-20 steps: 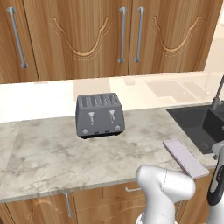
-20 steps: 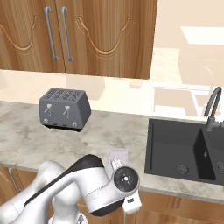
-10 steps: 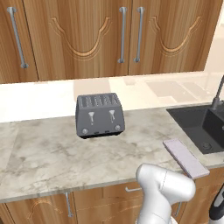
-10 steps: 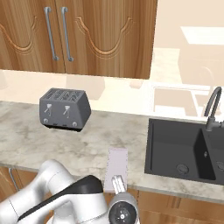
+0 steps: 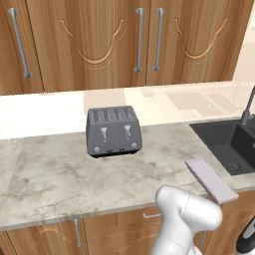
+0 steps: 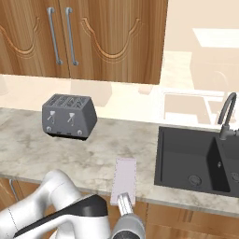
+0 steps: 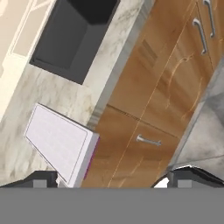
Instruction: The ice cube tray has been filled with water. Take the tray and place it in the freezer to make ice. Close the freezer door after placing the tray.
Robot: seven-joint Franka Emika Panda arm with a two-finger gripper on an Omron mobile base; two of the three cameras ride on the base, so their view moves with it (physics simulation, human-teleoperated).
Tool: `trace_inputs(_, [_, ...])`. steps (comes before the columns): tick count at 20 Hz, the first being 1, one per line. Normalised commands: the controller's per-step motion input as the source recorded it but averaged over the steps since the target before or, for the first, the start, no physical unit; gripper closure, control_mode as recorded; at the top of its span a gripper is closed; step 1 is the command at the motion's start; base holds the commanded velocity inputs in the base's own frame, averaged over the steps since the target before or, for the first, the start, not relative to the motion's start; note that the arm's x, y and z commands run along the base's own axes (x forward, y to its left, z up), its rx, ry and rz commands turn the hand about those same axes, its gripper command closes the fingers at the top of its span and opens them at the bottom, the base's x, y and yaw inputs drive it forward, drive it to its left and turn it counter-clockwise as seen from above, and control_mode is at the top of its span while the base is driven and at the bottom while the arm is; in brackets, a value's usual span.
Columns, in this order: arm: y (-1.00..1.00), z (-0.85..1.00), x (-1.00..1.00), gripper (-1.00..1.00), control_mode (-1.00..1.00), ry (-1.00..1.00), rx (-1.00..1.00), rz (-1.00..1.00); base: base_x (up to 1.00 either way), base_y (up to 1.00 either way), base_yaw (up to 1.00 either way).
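So the thin, long pale lilac ice cube tray [image 5: 211,179] is sitting at the front edge of the beige marbled stone table [image 5: 60,174], between the dark grey four-slot toaster [image 5: 113,131] and the black sink basin [image 6: 193,158]. Its near end pokes out slightly over the table lip, and the hand view shows the magenta-pink underside edge there.

The claw [image 7: 111,179] is spread wide with nothing in it, hanging above table height in front of the table edge, just off the tray's overhanging end. One dark fingertip [image 7: 39,178] is right beside the tray's corner, the other well out over the cabinet front.

My read: this is the reach-in for the pickup, nothing grabbed yet. To do it well I'd bring the fingers down level with the table lip and line them up across the tray's narrow width, one finger each side, since it's far too long the other way. That overhang is handy for getting in without scraping stone.

It's supposedly full of water, so keep it dead flat on the lift, go slow, and grip near enough to the middle that the far end doesn't droop and spill.
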Motion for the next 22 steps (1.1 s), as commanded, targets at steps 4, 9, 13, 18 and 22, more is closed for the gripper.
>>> trace_inputs(4, [0.30,-0.12,0.20,-1.00,-1.00,0.00,0.14,-0.01,0.00,0.00,0.00])
trace_inputs(9, [0.32,-0.13,0.15,-1.00,-1.00,0.00,0.19,0.00,0.00,0.00,0.00])
trace_inputs(13, [0.00,-0.08,0.00,-1.00,-1.00,-0.01,0.21,0.06,0.00,0.00,0.00])
trace_inputs(18, [-0.31,-0.04,0.04,-1.00,-1.00,-0.07,0.21,0.04,0.00,0.00,0.00])
trace_inputs(22, [-0.30,0.00,0.09,-1.00,-1.00,-0.03,0.24,0.03,0.00,0.00,0.00])
